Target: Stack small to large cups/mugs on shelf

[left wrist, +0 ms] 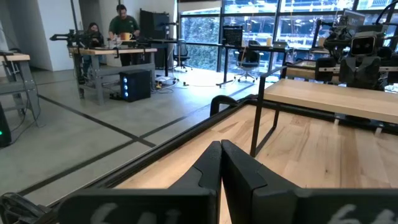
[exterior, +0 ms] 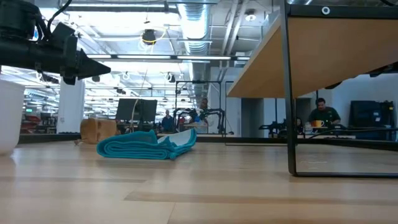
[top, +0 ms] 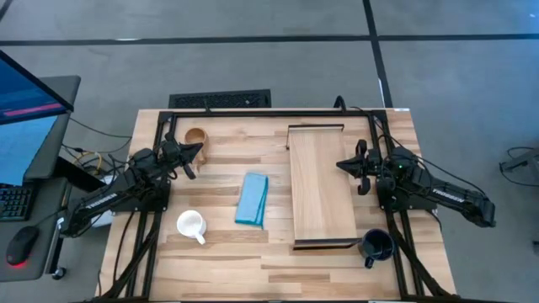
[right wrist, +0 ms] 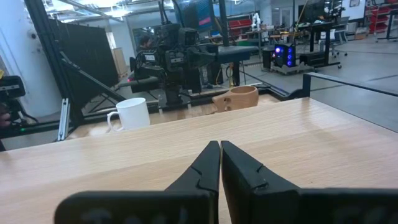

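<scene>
I hold my left gripper [top: 196,152] above the desk [top: 219,261] near its far left corner, fingers pressed together with nothing between them, as my left wrist view shows the two dark fingers [left wrist: 208,168] meeting at a thin seam. The small wooden cup [top: 195,137] stands just beyond that gripper, close to the desk's far edge, upright with its mouth up. My right gripper [top: 344,163] sits over the right edge of the shelf [top: 320,181], about midway along its length, and it too is closed on nothing; from my right wrist the fingers [right wrist: 211,165] touch tip to tip above the pale board [right wrist: 186,155]. The shelf runs from the far side of the desk toward the near side, with dark brackets at both short ends, and no cup stands on it. The white mug [top: 191,225] rests on the desk near the left edge, toward the near side, its handle pointing at the near edge. The dark navy mug [top: 376,245] stands at the near right corner of the shelf, just off its bracket, on the desk. A blue folded cloth [top: 252,199] lies between the white mug and the shelf, near the middle of the desk. In the low view the cloth [exterior: 146,144] lies flat on the wood, and the shelf's underside [exterior: 317,53] stands raised on a thin dark leg.
</scene>
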Controlling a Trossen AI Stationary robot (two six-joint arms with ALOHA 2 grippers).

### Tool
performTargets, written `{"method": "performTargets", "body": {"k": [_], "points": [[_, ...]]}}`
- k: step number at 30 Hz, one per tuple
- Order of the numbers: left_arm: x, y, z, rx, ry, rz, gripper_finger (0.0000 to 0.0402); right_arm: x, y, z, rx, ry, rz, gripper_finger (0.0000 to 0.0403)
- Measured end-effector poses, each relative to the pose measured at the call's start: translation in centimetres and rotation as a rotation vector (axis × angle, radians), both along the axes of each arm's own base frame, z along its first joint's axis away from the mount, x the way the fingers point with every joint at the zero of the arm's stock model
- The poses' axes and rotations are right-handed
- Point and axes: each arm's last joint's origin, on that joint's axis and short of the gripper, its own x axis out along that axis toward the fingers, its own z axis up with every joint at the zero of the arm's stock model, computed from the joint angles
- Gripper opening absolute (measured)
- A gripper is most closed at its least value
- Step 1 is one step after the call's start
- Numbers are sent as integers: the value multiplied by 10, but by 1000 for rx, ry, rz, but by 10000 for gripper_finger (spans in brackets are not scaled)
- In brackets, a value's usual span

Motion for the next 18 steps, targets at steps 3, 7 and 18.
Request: {"method": "performTargets", "body": {"k": [3,7,18], "points": [[0,0,0,0,0,0,0,0,0,0,0,0,0,37],[0,0,0,0,0,0,0,0,0,0,0,0,0,37],[0,0,0,66,44,2,0,0,0,0,0,0,0,37]]}}
